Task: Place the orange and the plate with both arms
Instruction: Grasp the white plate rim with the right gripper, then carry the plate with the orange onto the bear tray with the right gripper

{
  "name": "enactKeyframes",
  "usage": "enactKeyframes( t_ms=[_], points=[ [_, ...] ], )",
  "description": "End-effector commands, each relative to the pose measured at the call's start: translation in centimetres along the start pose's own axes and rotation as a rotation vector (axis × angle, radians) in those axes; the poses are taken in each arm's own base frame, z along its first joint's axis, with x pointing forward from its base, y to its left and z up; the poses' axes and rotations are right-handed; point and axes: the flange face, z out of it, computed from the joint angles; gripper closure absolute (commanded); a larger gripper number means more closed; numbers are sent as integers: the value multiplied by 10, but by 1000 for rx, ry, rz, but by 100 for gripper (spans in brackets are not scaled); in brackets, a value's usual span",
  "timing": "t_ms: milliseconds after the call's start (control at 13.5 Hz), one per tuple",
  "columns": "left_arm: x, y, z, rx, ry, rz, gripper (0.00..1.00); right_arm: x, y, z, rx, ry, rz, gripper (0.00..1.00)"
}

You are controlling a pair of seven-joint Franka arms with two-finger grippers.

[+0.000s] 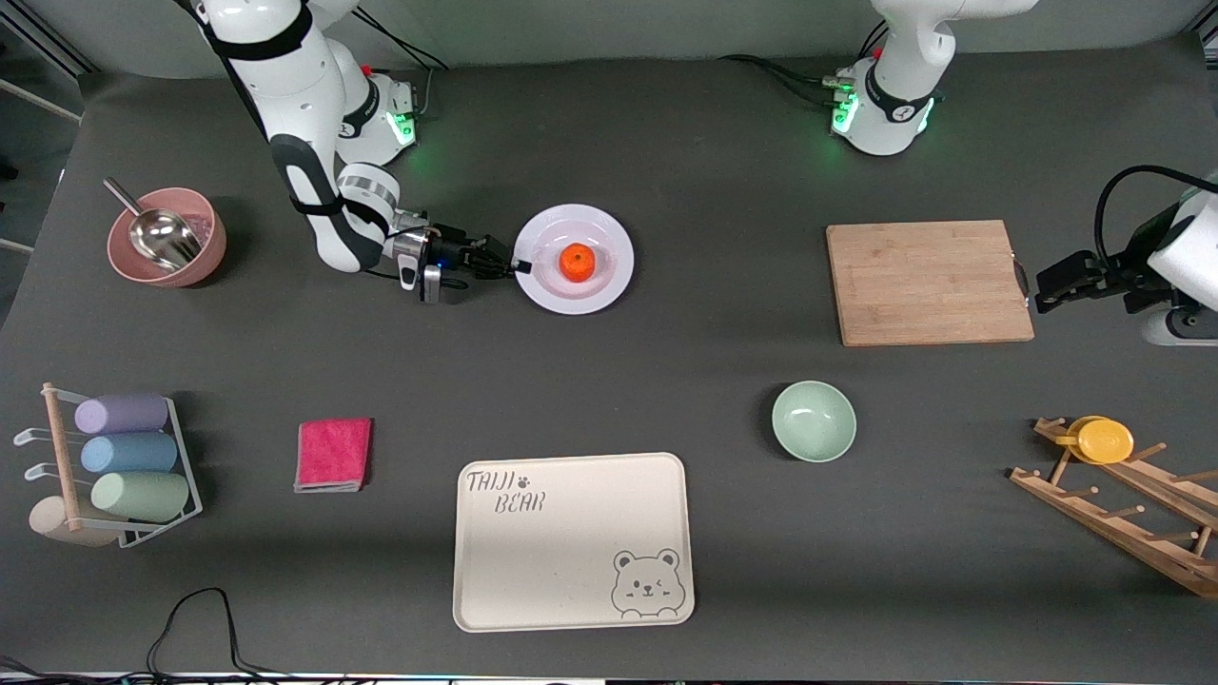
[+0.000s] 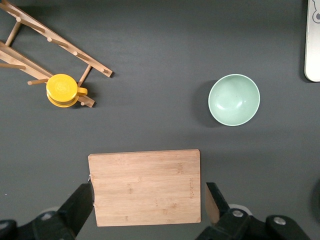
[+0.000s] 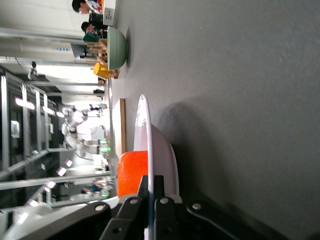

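Observation:
The orange [image 1: 577,262] rests in the middle of the white plate [image 1: 609,238], in the table's half farther from the front camera, toward the right arm's end. My right gripper [image 1: 517,266] is shut on the plate's rim at the edge facing the right arm's base. In the right wrist view its fingers [image 3: 158,186] pinch the thin rim of the plate [image 3: 142,125], with the orange [image 3: 131,170] just past them. My left gripper [image 1: 1035,290] hangs open beside the cutting board's end; its wrist view looks down on the board between the fingers [image 2: 82,200].
A wooden cutting board [image 1: 928,282] lies toward the left arm's end. A pale green bowl [image 1: 814,420] and a cream bear tray [image 1: 573,540] lie nearer the front camera. A pink bowl with a scoop [image 1: 166,236], pink cloth [image 1: 333,454], cup rack [image 1: 114,466] and wooden rack with a yellow dish [image 1: 1104,440] stand around.

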Motion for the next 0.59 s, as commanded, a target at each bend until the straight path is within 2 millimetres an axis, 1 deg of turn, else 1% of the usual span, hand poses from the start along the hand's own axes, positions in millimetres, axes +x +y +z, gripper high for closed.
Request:
enactKeyframes(
  t_ms=[0,148,296,370,518],
  points=[
    [-3,0,-5,-14,-10,10,0,16,-8,7,44,23,94,100],
    [-3,-1,-6,-14,-12,12,0,41,-20,5,69,25,104,100],
    [-3,-1,-6,-14,-13,19,0,70,-40,3,102,24,114,100],
    [-4,0,-6,-14,-15,21,0,91,-49,-4,114,25,120,100],
    [-4,1,-6,-14,-15,22,0,136,-73,-10,141,20,141,100]
  ],
)
